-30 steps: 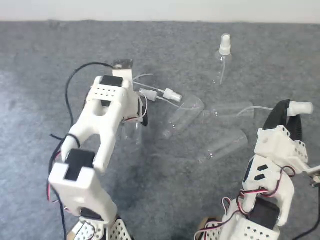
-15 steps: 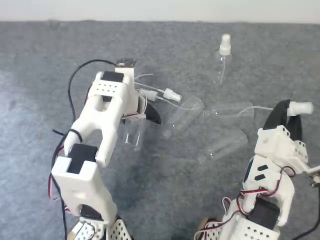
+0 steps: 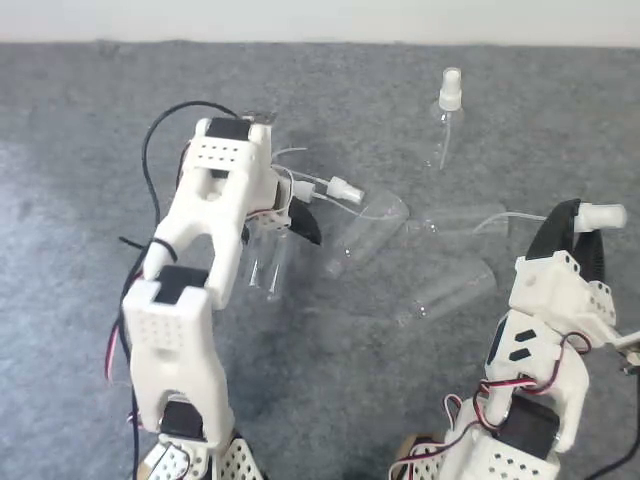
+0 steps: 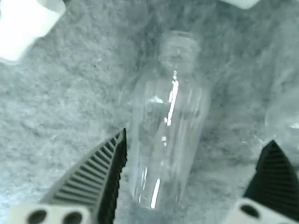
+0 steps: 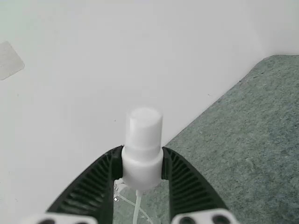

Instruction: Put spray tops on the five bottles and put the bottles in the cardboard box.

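Nearest the arms, an uncapped clear bottle (image 3: 447, 288) lies on its side on the grey desk (image 3: 80, 150). Further left, the left hand (image 4: 197, 140) hangs spread wide over a second bare bottle (image 4: 168, 135), which lies flat between the two fingers with its threaded neck pointing away from the wrist. Neither finger seems to touch it. The right hand (image 5: 142, 158) is held up off the desk, pinching a white spray top (image 5: 144, 140) by its collar, its thin tube trailing below. A third bottle (image 3: 370, 235) lies mid-desk, loose spray tops (image 3: 335, 187) rest just beyond the left hand, and a capped bottle (image 3: 447, 120) stands upright at the far side. The risk is that a round, slick bottle rolls or squirts out if the fingers close off-centre. A low finger could also sweep the loose tops, and the long tube may miss the narrow neck.
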Controlling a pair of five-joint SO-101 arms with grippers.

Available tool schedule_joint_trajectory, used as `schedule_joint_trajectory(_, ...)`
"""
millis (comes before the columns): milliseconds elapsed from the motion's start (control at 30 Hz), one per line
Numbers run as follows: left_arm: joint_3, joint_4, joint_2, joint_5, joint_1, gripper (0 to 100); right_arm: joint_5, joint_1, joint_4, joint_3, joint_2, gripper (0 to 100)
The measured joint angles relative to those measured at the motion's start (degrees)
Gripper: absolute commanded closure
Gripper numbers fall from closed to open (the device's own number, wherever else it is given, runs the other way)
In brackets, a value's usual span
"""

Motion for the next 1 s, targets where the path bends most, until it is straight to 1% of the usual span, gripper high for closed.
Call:
schedule_joint_trajectory(133,-6.15,0.88,4.66,0.09,0.18,60,0.00,0.00,0.00,0.00,0.00,99.3)
schedule_joint_trajectory(367,-7.56,0.88,6.95,0.09,0.18,61,0.00,0.00,0.00,0.00,0.00,99.3)
schedule_joint_trajectory(467,-7.56,0.88,8.53,0.09,0.00,69,0.00,0.00,0.00,0.00,0.00,99.3)
schedule_joint_trajectory(600,-7.56,0.09,10.11,0.00,0.09,86,0.00,0.00,0.00,0.00,0.00,99.3)
schedule_joint_trajectory(667,-7.56,-0.35,10.37,-0.09,0.00,91,0.00,0.00,0.00,0.00,0.00,99.3)
schedule_joint_trajectory(833,-9.23,-0.62,10.37,0.00,-0.09,91,0.00,0.00,0.00,0.00,0.00,99.3)
schedule_joint_trajectory(1000,-12.22,0.88,10.46,0.09,0.00,91,0.00,0.00,0.00,0.00,0.00,99.3)
